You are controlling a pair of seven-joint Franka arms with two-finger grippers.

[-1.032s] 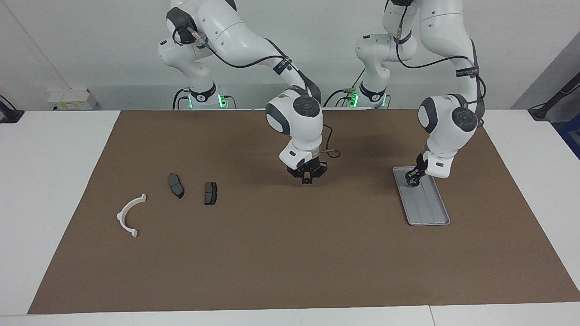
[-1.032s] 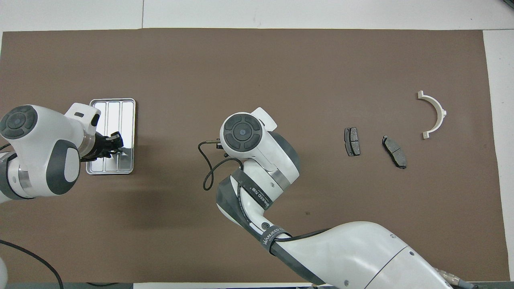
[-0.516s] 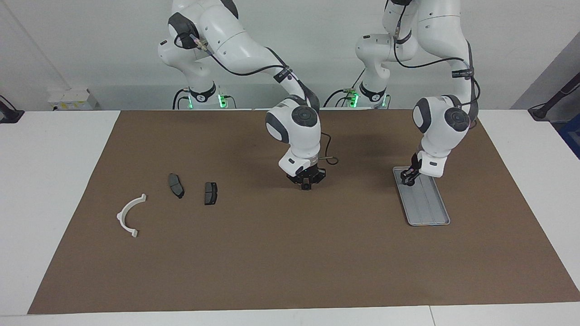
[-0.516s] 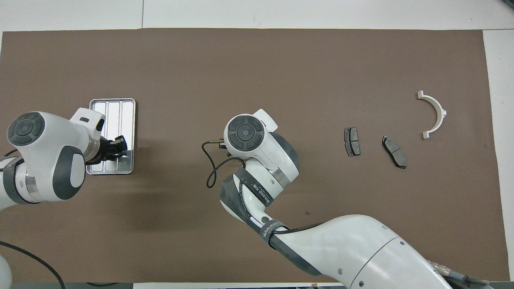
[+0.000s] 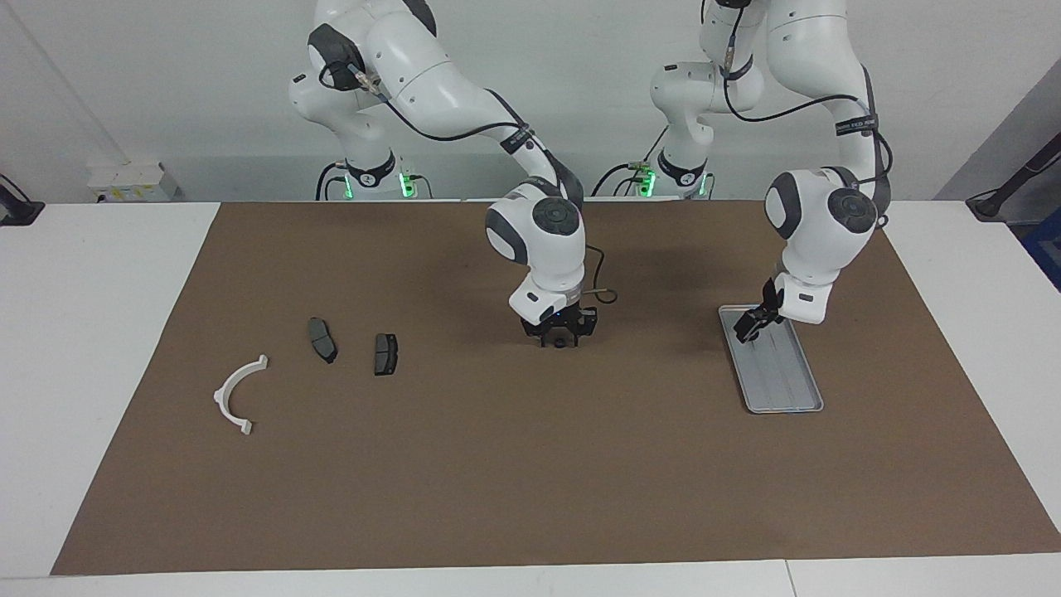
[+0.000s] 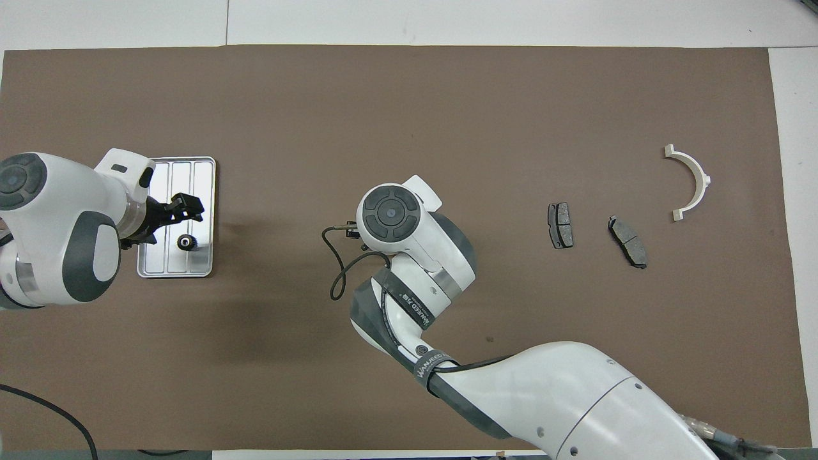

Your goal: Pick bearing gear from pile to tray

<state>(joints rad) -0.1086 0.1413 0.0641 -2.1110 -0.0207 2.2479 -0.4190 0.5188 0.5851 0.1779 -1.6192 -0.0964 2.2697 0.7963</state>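
Light's coming in even and bright from overhead, so shadows are staying soft, just faint smudges sitting under each arm on the brown mat (image 5: 530,464). The tray (image 6: 203,191) is throwing white glare in the overhead view. Everything's looking sharp, with no noticeable warping at the edges.

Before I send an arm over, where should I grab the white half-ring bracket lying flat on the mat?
Probably the middle of the white half-ring bracket, coming from straight above and closing across the thin band, from inside the curve to outside. It lies flat on the brown mat, and its flanged ends look awkward.
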